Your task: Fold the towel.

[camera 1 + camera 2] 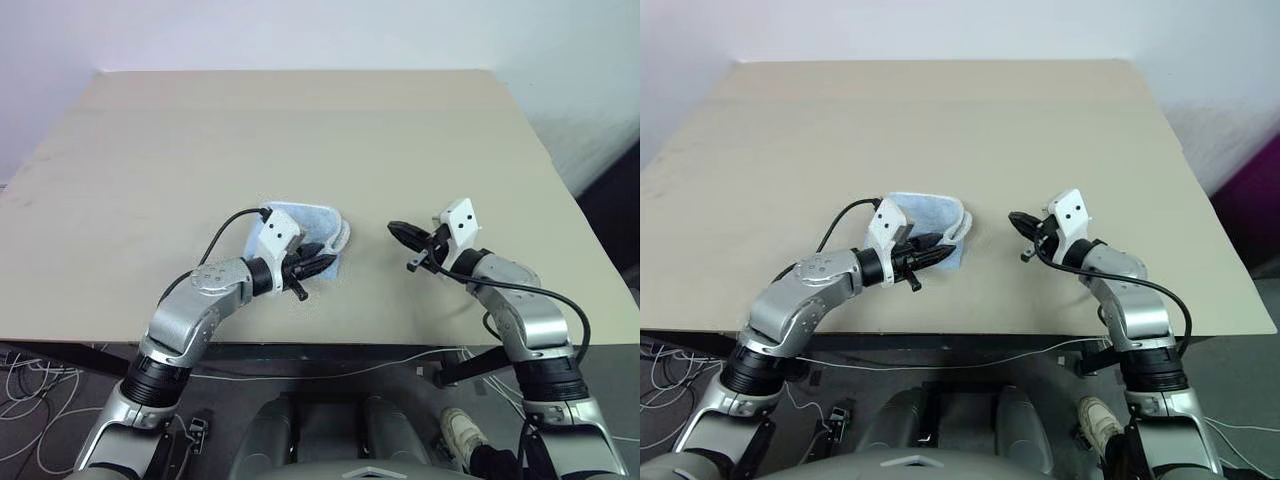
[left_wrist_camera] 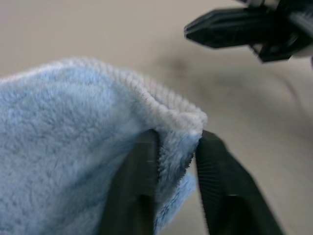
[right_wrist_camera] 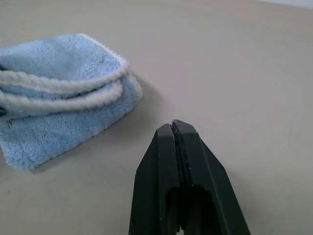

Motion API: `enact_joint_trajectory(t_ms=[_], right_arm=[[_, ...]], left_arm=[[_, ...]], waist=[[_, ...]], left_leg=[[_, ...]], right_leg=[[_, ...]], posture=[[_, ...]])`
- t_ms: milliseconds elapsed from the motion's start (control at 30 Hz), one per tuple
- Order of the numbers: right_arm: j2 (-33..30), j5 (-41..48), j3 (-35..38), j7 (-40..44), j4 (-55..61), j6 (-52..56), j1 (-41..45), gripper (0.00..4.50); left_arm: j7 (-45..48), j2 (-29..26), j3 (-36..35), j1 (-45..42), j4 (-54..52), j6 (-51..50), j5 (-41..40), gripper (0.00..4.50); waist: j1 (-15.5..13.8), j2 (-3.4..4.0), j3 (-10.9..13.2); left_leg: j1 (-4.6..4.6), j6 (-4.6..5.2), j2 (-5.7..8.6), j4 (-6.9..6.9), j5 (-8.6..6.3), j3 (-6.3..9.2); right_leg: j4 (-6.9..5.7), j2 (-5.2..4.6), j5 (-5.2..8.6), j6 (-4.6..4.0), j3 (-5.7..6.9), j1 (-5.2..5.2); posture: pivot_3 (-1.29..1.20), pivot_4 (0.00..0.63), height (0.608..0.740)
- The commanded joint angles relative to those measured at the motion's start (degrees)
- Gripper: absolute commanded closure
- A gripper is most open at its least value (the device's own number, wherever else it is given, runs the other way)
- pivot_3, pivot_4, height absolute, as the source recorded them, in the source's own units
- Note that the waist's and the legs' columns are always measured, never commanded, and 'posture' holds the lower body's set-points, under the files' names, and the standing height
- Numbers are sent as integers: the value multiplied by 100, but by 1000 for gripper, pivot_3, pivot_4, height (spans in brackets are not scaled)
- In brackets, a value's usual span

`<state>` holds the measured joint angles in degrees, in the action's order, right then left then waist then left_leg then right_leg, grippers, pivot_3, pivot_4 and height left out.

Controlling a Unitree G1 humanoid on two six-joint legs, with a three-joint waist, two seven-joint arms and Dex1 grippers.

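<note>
While the right gripper (image 3: 175,128) jaws are closed empty, left gripper (image 2: 177,147) jaws straddle the towel (image 3: 63,98) edge.

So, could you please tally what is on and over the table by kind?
Towel, light blue, folded: 1
Table, beige: 1
Grippers, black jaws: 2, left gripper at the towel, right gripper apart from it
Total: 4

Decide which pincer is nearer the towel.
Left. The left pincer has towel cloth between its fingers; the right pincer sits shut beside it, apart.
</note>
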<state>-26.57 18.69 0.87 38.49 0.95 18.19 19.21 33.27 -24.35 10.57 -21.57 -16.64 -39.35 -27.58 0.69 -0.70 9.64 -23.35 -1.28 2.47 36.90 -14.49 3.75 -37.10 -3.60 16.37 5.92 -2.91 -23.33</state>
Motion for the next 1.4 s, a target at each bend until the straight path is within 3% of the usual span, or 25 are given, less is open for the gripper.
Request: enact_joint_trajectory(t_ms=[33,133,267,367,633,667,833,1200,1300,1400], right_arm=[[21,-5,68,-8,149,-87,140,4500],[18,-1,75,9,143,-88,174,4500],[45,44,62,39,160,-49,356,4500],[193,98,-73,71,129,77,679,4500],[912,-67,-766,242,-215,82,1423,4500],[984,-101,-822,244,-322,76,1466,4500],[1266,-454,-1227,338,-1104,-153,1446,4500],[1402,-802,-1404,388,-1602,-223,1058,4500],[1385,-720,-1269,381,-1361,-319,980,4500],[1263,-412,-917,346,-762,-60,933,4500]], left_arm=[[171,-56,-432,158,-466,-137,-423,1891],[258,-212,-659,285,-605,-241,-562,924],[144,-299,-1288,328,-540,-170,-773,924],[-121,-201,-1712,62,-91,109,-648,1561],[135,-243,-1227,-274,881,999,262,4291],[161,-249,-1146,-286,1008,1078,379,4463],[330,-330,-605,-39,1527,1536,1061,4463],[177,-177,-561,191,2027,1986,1572,4463],[192,-35,-808,160,1949,2020,1326,4463],[137,175,-1531,93,1543,1804,553,4463]], waist=[[3,0,0],[2,0,0],[3,1,0],[2,1,0],[5,1,0],[3,1,0],[13,1,0],[15,3,-3],[13,3,-3],[12,2,-1]], left_leg=[[0,0,0,0,0,0],[0,0,-1,0,0,0],[0,0,-1,0,0,0],[0,0,-1,2,0,1],[-2,-1,2,2,1,0],[-2,-1,2,3,1,0],[-2,-1,5,2,1,1],[-4,-2,4,2,1,1],[-4,-2,4,2,1,1],[-6,-2,4,4,1,2]], right_leg=[[0,0,0,0,0,0],[-1,0,0,0,0,0],[-1,1,0,0,0,-1],[-2,0,0,0,0,-1],[-2,4,0,0,3,-4],[-3,4,-1,0,2,-4],[-4,3,0,0,3,-5],[-10,0,-1,0,2,-11],[-9,-1,-1,0,2,-11],[-11,-3,-1,0,2,-13]], posture=[[0,150,740],[0,150,740],[0,150,740],[0,150,740],[0,150,740],[0,150,740],[0,150,740],[0,150,740],[0,150,740],[0,150,740]])
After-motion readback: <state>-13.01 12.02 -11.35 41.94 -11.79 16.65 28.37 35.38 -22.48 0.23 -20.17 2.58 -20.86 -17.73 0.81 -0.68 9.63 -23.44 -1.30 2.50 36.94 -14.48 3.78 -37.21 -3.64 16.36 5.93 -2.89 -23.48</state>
